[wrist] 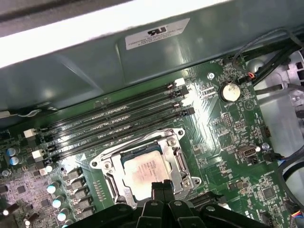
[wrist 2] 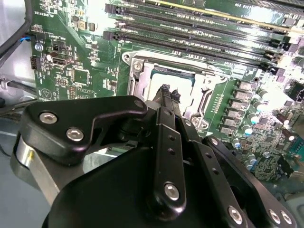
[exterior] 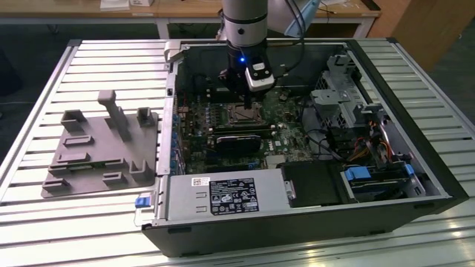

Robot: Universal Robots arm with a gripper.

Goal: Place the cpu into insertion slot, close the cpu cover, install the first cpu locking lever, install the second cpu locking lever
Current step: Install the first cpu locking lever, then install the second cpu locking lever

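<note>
- In the exterior view, the arm reaches down into an open computer case (exterior: 415,167) that lies on a slatted table (exterior: 89,55), and the gripper (exterior: 246,102) hangs just above the socket (exterior: 243,114) on the green board (exterior: 297,136).
- In the first wrist view, the chip (wrist: 146,172) sits flat in the socket (wrist: 145,166), its dull silver face up.
- The metal cover (wrist: 172,148) lies down around the chip, its window framing the chip's face.
- The gripper (wrist: 161,186) has its two black fingertips pressed together, narrow, with nothing between them; they hover at the near edge of the chip.
- In the second wrist view, the gripper (wrist 2: 169,95) tips stand over the socket (wrist 2: 190,88), close to its frame; whether they touch it cannot be told.
- Long black memory slots (wrist: 109,128) run beside the socket.
- A grey parts holder (exterior: 100,150) rests on the table, to the exterior view's left of the case.
</note>
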